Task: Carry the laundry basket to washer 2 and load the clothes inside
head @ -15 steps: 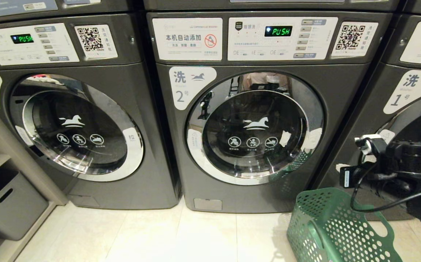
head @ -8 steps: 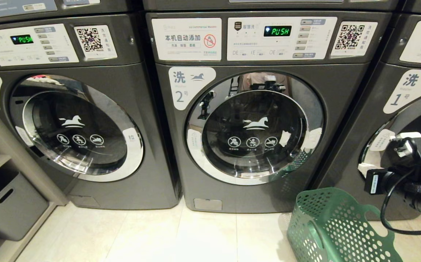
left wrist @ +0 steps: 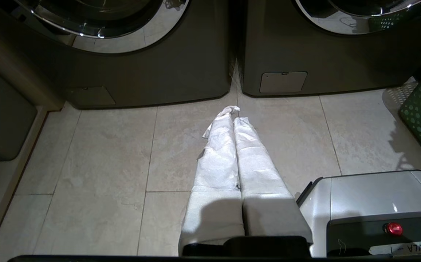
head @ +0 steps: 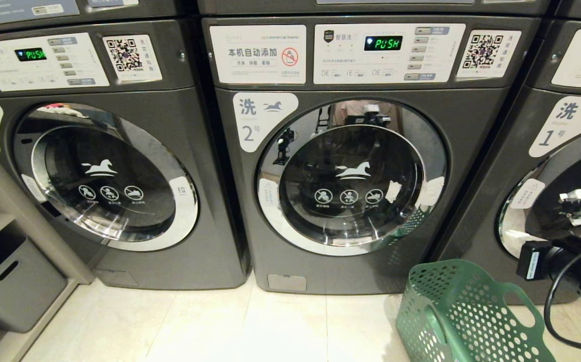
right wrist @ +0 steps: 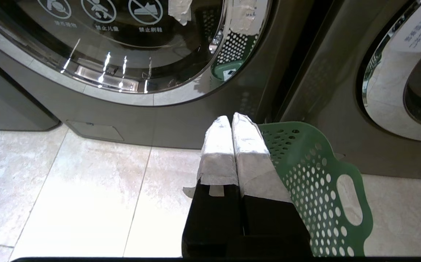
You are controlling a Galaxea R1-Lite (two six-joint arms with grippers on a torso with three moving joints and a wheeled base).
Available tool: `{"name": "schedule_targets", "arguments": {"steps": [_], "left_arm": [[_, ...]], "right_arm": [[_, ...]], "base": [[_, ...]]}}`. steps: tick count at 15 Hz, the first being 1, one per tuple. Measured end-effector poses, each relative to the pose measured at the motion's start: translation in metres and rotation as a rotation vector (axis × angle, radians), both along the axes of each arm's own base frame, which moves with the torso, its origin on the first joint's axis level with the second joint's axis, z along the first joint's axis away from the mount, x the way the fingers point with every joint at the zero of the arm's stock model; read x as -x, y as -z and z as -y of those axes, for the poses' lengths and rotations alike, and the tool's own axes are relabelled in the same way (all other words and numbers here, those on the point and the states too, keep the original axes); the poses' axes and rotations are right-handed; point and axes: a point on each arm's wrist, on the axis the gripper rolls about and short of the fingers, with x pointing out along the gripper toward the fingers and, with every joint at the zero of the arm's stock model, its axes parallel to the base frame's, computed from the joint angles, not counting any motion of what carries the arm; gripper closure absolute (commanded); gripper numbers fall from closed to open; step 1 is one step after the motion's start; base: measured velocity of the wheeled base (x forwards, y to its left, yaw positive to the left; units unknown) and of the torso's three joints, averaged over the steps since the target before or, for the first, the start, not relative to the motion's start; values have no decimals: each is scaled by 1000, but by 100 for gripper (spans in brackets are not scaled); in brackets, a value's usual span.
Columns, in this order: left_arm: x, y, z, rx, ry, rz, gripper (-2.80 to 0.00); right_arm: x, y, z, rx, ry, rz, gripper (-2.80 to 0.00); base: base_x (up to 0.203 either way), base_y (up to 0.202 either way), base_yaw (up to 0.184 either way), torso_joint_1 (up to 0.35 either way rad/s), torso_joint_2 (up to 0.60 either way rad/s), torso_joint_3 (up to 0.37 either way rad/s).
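The green perforated laundry basket (head: 466, 317) stands on the floor at the lower right, in front of the gap between washer 2 (head: 351, 176) and the washer to its right. Washer 2's round door is closed. The clothes are out of view. My right gripper (head: 578, 205) hangs at the right edge, above and to the right of the basket. In the right wrist view its white-wrapped fingers (right wrist: 217, 145) are shut and empty, beside the basket rim (right wrist: 316, 174). My left gripper (left wrist: 232, 113) is shut and empty, low over the tiles before the washers.
Washer 3 (head: 104, 176) stands on the left and washer 1 (head: 567, 151) on the right, both with doors closed. A grey bin (head: 9, 281) sits in a shelf at the far left. My own base (left wrist: 370, 203) is beside the left gripper. Pale tile floor (head: 245, 327) lies ahead.
My right arm has risen and moved slightly to the right. The basket and the washer doors have not moved.
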Motion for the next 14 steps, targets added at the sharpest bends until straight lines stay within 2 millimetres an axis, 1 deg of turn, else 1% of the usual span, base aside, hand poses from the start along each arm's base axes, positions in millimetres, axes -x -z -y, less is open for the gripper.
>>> {"name": "schedule_targets", "arguments": {"steps": [2,4,6,7,8,10,11,13,14], "left_arm": [[1,1,0,-4,4,17,0],[2,1,0,-6,5,24,0],[2,2,0,-5,5,26,0],[2,2,0,-1,4,26,0],[2,2,0,2,3,26,0],[2,2,0,5,3,27,0],[2,2,0,5,4,27,0],[2,2,0,5,4,27,0],[2,2,0,6,4,27,0]], "right_arm": [[9,-2,0,-4,-8,12,0],[13,-7,-1,-3,-11,40,0],[14,-18,-1,2,-13,90,0],[10,-27,-1,4,-19,126,0],[5,-39,-1,7,-24,171,0],[-11,-71,-4,8,-39,284,0],[-21,-91,-6,6,-51,355,0],[-39,-128,-18,-20,-96,478,0],[-48,-139,-29,-53,-140,508,0]], "base": [[0,0,0,0,0,0],[0,0,0,0,0,0],[0,0,0,0,0,0],[0,0,0,0,0,0],[0,0,0,0,0,0],[0,0,0,0,0,0],[0,0,0,0,0,0],[0,0,0,0,0,0],[0,0,0,0,0,0]]}}
